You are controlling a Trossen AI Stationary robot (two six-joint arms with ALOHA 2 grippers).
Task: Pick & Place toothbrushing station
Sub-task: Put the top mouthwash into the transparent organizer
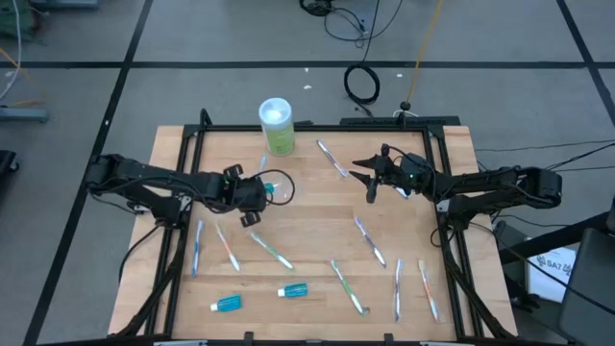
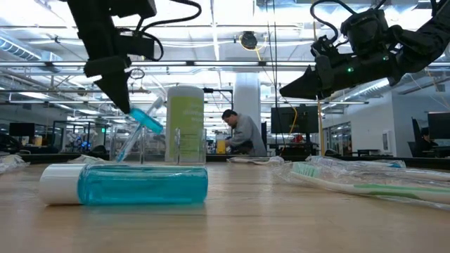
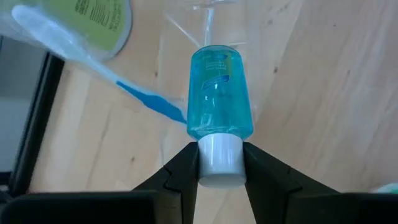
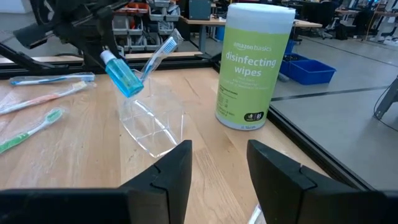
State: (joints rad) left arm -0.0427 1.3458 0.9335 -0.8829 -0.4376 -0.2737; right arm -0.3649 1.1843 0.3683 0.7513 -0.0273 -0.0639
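Left gripper (image 3: 219,163) over the clear cup (image 4: 151,124), jaws clamped on the white cap of a small blue mouthwash bottle (image 3: 219,93), bottle tilted at the cup's rim; one blue toothbrush (image 4: 157,56) stands in the cup; wipes canister (image 1: 276,126) just behind; right gripper (image 4: 219,163) near, jaws apart, holding nothing; other toothbrushes (image 1: 369,239) and two bottles (image 1: 293,289) lie across the tabletop (image 1: 317,207).

Your left gripper (image 3: 219,163) reaches in toward mid-bench from the left, jaws clamped tight. Your right gripper (image 4: 219,163) hangs raised on the right, jaws apart, gripping nothing.
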